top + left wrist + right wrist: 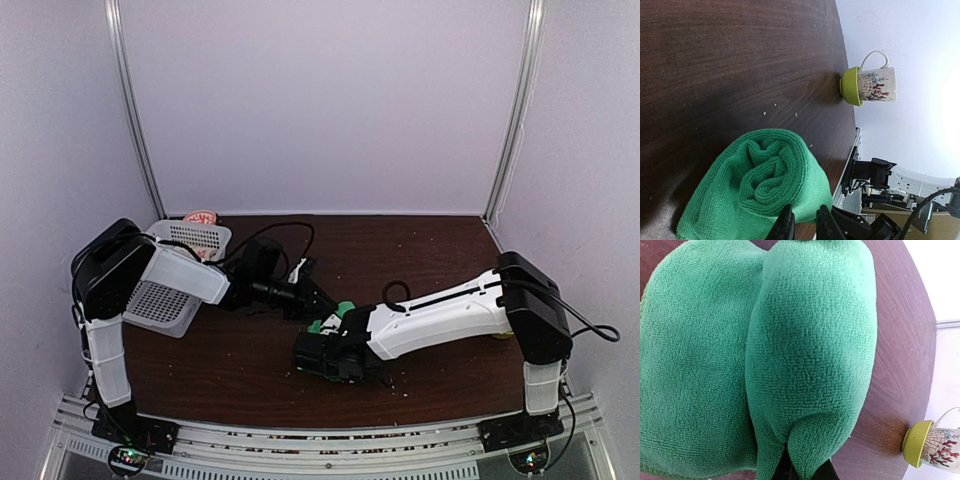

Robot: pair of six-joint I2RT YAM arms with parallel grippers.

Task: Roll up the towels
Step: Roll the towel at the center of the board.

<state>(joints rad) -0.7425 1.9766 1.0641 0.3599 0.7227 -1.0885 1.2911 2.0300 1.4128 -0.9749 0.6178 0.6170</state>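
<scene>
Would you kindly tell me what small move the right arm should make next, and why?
Probably roll it on a little: the green towel shows a tight spiral, yet some cloth lies unrolled beside it, and the right tool is pinching the roll.

You have a green towel (805,365) of soft, looped cloth, fuzzy and matt, lying on a table (740,60) of dark wood whose grained top carries a dull sheen. The mug (872,85) looks like glazed ceramic, smooth and glossy, and the basket (160,305) is white perforated plastic. Your left arm (185,272) and right arm (440,318) wear matt white plastic shells with black joints, above a ribbed metal rail (330,445).
</scene>
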